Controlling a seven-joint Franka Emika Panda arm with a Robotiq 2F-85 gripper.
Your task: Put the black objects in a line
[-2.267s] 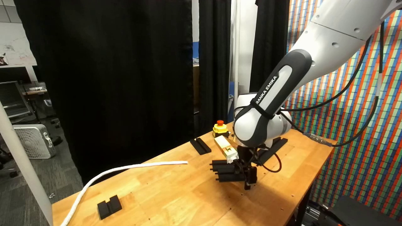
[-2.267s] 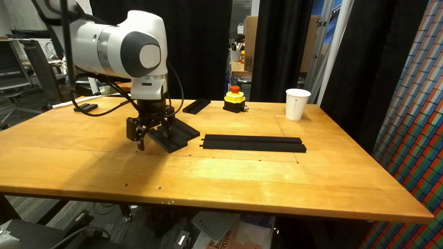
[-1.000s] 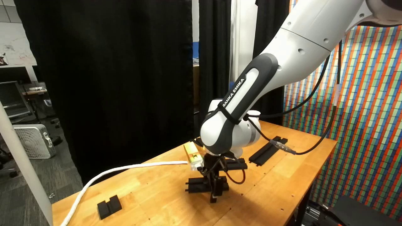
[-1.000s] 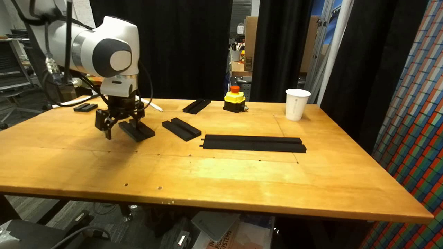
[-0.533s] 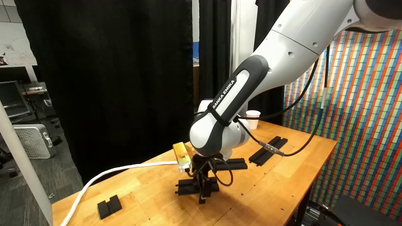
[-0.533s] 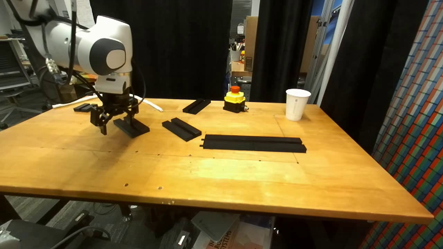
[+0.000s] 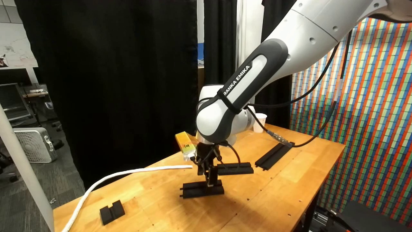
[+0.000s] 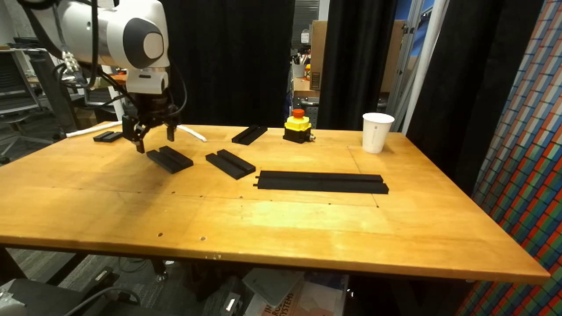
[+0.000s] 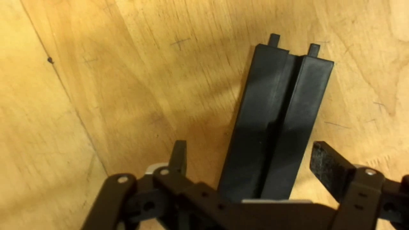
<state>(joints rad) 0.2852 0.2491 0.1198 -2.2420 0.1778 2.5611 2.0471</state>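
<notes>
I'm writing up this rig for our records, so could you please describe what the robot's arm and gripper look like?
The arm is rounded and white, with dark grey casing carrying white lettering, readable as "RANKA EMIKA" beside a black strap. Black cables hang along it, one with a silvery connector. The gripper is black, with two jointed fingers ending in flat, blocky tips.

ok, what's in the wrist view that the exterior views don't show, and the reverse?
Wrist view only: faint cross marks drawn on the wood.

Exterior views only: the white arm, the paper cup, the white cord and the other black blocks.

Both: the open gripper above one grooved black block, and the wooden table.
</notes>
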